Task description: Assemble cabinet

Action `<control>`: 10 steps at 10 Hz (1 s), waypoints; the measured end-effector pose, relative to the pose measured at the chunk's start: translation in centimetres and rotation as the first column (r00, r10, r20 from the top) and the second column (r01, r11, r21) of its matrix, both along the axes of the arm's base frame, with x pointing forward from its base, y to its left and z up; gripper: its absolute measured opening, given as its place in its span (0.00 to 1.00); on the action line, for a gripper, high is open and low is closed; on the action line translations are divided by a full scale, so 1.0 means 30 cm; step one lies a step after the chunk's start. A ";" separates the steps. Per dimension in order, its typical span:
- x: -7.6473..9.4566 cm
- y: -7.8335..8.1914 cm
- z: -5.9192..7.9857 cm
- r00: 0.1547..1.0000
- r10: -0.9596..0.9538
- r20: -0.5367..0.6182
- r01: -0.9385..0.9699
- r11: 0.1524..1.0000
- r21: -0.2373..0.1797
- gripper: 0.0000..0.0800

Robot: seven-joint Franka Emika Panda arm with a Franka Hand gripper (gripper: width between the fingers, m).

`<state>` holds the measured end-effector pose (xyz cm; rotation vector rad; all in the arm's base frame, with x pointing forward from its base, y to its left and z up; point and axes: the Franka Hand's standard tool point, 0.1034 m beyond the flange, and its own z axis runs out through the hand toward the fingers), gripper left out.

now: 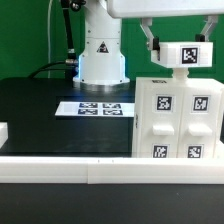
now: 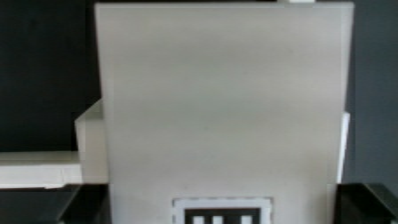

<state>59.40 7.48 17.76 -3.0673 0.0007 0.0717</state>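
White boxy cabinet (image 1: 180,118) bears square black-and-white tags (image 1: 163,101); gripper (image 1: 179,47) straddles its top piece (image 1: 186,56), clamped or not I cannot tell.

green backdrop (image 1: 28,35) behind black table (image 1: 40,115)

Open black table (image 1: 40,110) at exterior view's left, cabinet (image 1: 180,115) blocking its right, marker board (image 1: 98,107) between

Black table (image 1: 40,110): marker board (image 1: 98,107) flat mid-table; cabinet (image 1: 180,120) standing at exterior view's right; robot base (image 1: 102,60) behind.
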 end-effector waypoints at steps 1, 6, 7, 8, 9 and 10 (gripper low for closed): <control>0.006 0.004 0.000 1.000 0.002 0.002 -0.002 1.000 0.000 0.70; 0.014 0.010 0.000 1.000 0.005 0.004 -0.005 1.000 0.000 0.70; 0.017 0.016 0.000 1.000 0.008 0.010 -0.008 1.000 -0.001 0.70; 0.017 0.014 0.001 1.000 0.008 0.010 -0.008 1.000 -0.001 0.70; 0.017 0.014 0.001 1.000 0.007 0.010 -0.007 1.000 -0.001 0.70; 0.017 0.014 0.001 1.000 0.007 0.010 -0.007 1.000 -0.001 0.70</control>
